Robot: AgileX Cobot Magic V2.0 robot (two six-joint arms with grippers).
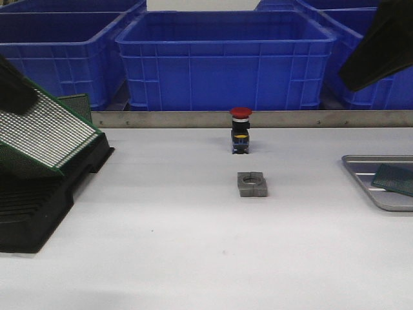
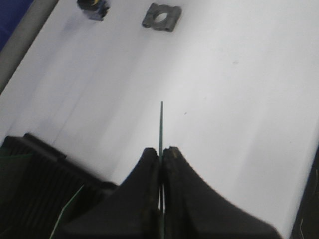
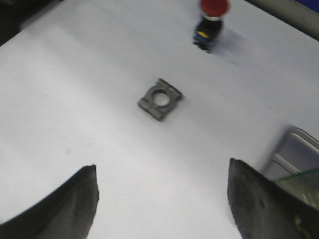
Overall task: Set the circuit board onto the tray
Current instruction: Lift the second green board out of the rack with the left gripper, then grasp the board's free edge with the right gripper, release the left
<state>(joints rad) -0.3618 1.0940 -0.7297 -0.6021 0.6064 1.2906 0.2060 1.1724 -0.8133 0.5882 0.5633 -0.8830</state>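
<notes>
Now my left gripper [image 2: 161,154] pinches the circuit board [image 1: 45,132] above the black rack [image 1: 39,200]. My right gripper [image 3: 162,199] is wide open. I should carry it flat, slowly, over to the tray [image 1: 361,177].

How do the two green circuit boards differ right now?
The held circuit board is lifted and tilted above the black rack, pinched in the left gripper; the other circuit board lies flat in the tray, untouched. The held one shows a pale dotted face. Both are green.

Left tool [image 2: 160,154] pinching thin green board [image 2: 161,124] edge-on, apparently above black rack [image 2: 35,174]
</notes>
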